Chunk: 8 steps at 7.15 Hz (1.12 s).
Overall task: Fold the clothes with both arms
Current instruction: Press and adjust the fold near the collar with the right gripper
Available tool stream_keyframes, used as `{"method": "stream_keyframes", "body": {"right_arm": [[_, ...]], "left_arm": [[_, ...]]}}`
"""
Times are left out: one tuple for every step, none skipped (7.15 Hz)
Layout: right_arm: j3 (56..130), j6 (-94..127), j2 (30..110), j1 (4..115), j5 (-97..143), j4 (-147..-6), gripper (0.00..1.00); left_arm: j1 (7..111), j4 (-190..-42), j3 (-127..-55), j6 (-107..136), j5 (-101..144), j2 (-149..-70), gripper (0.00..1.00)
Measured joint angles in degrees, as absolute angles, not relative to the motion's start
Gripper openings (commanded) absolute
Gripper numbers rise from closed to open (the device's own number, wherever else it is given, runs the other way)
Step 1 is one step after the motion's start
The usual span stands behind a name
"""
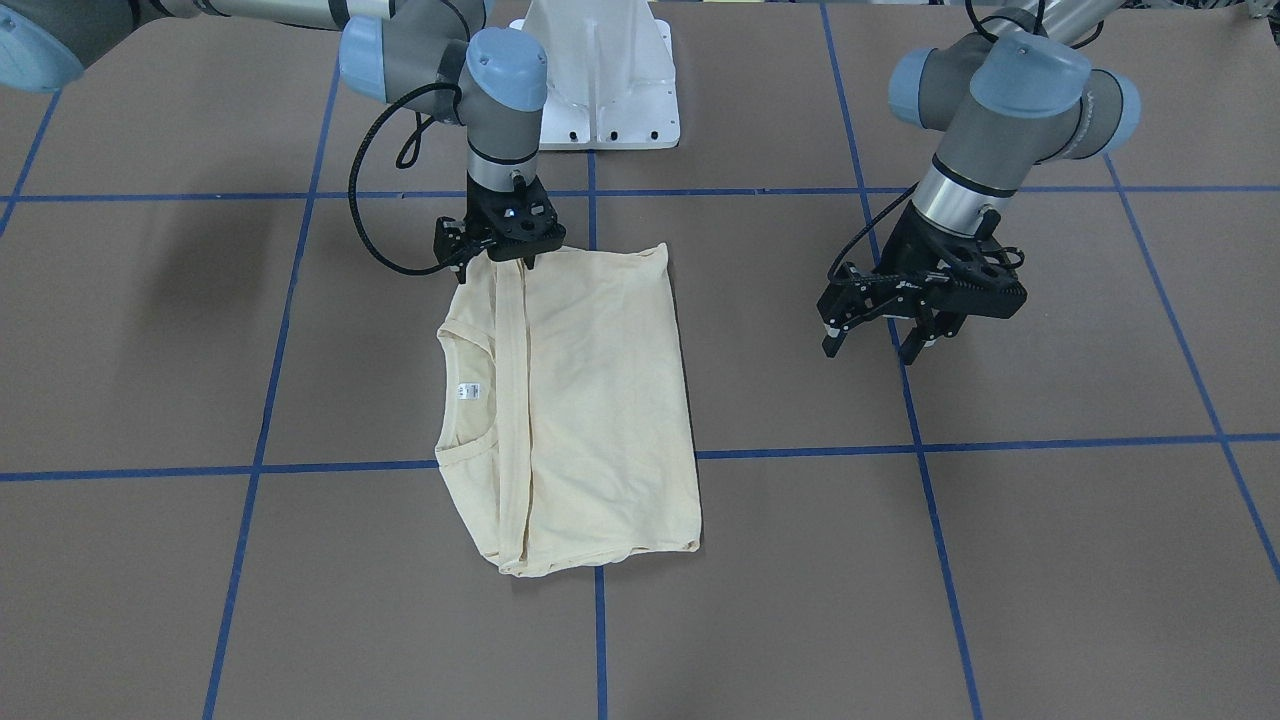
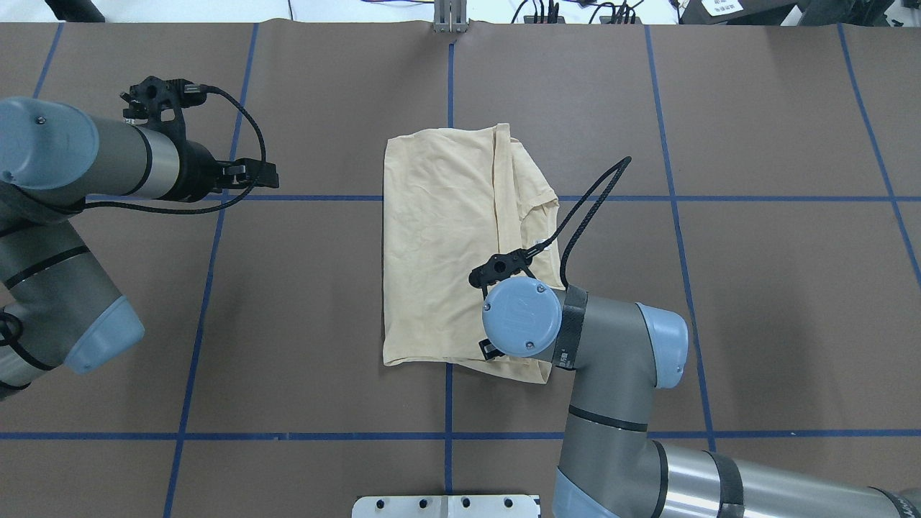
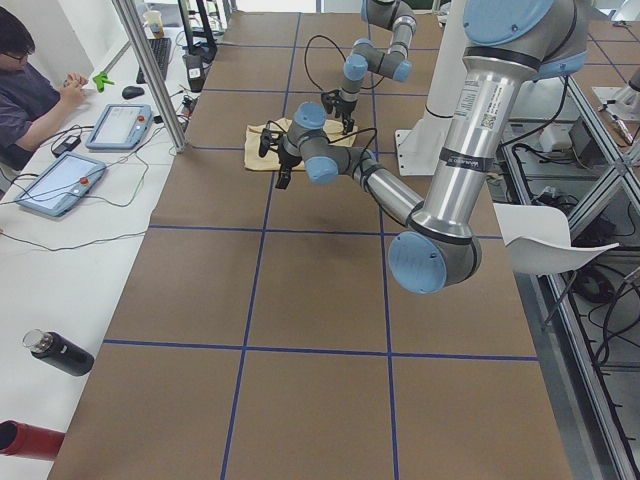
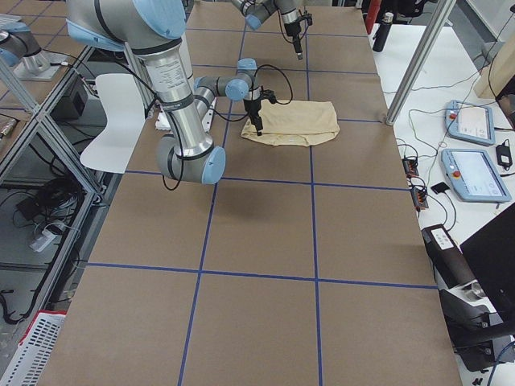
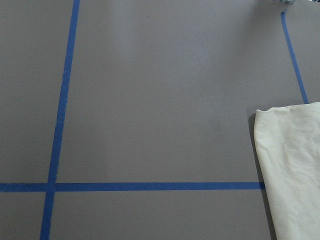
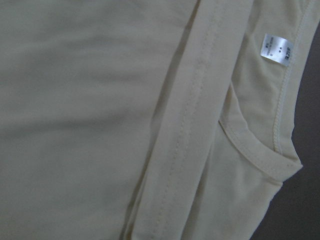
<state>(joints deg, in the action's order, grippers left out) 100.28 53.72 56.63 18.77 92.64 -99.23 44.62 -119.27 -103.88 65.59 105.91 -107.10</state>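
The clothes are one pale cream-yellow shirt [image 1: 600, 400] [image 2: 439, 244], lying folded into a rectangle at the table's middle. Its ribbed collar and white neck label [image 1: 466, 391] [image 6: 276, 49] show on the side nearer my right arm. My right gripper [image 1: 495, 266] points straight down at the shirt's corner nearest the robot, fingers apart and touching the fabric edge. In the overhead view its wrist hides it. My left gripper [image 1: 878, 345] [image 2: 268, 174] hovers open over bare table, well off the shirt's other side. The left wrist view catches only a shirt corner [image 5: 295, 165].
The white pedestal base [image 1: 605, 80] stands at the robot's edge of the table, behind the shirt. Blue tape lines [image 1: 600, 190] grid the brown tabletop. A side bench with tablets [image 3: 60, 185] and a seated person [image 3: 25, 90] runs along the far side.
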Motion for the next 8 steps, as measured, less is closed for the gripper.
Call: {"method": "stream_keyframes", "body": {"right_arm": [[100.29,53.76,56.91,18.82,92.85,-99.19,1.0],[100.36,53.76,57.24,18.91,93.0,-99.14,1.0],[100.39,53.75,57.42,19.1,93.28,-99.13,1.0],[100.41,53.75,57.6,19.4,93.69,-99.12,1.0],[100.46,53.66,57.88,19.83,94.12,-99.08,1.0],[100.62,53.44,58.37,20.34,94.7,-99.04,1.0],[100.89,53.19,59.02,20.9,95.38,-99.0,1.0],[101.2,53.03,59.63,21.49,95.97,-98.98,1.0]], "left_arm": [[44.59,-119.27,-103.96,65.65,105.91,-107.15,0.99],[44.52,-119.27,-104.06,65.84,105.91,-107.19,0.99],[44.35,-119.27,-104.19,66.16,105.91,-107.24,0.99],[44.14,-119.27,-104.19,66.34,105.91,-107.45,0.99],[43.76,-119.27,-104.06,66.5,105.88,-107.82,0.99],[43.18,-119.27,-103.9,66.8,105.8,-108.12,0.99],[42.73,-119.25,-103.85,67.17,105.72,-108.42,0.99],[42.37,-119.21,-103.82,67.42,105.65,-108.76,0.99]]}}
